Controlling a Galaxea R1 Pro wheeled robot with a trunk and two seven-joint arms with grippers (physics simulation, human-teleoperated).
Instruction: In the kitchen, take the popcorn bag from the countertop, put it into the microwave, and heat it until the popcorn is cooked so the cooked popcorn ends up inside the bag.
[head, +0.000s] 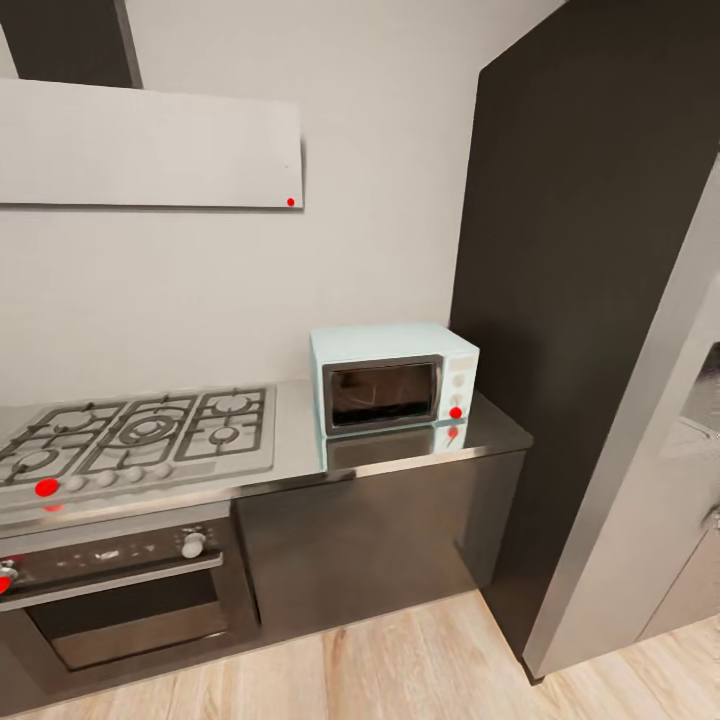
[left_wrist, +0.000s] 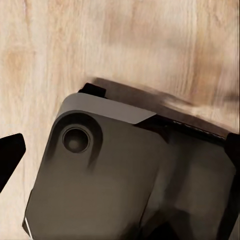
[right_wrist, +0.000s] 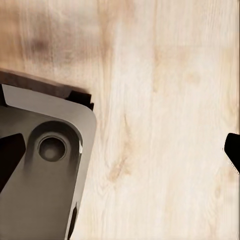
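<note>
Kitchen walls back the steel countertop (head: 400, 455), where the microwave (head: 392, 380) sits shut beside the hob (head: 140, 435). No popcorn bag shows, so finding it comes next. Both grippers hang over wood floor (right_wrist: 165, 120), fingertips spread wide, empty.

Room: you are facing the kitchen, with pale grey walls and dark cabinet fronts.
Microwave: you see a small boxy pale mint-white microwave (head: 394, 379) standing upright on the worktop, its back near the wall.
Door: the dark glass door in its dark grey frame is closed and faces you.
Panel: on the side strip beside the door you can make out round knobs and a small red light.
Countertop: the shiny mirror-like grey steel countertop (head: 492, 429) has a thin edge, carries the microwave at its end beside a tall dark cabinet, and shows you the microwave's reflection just in front of it.
</note>
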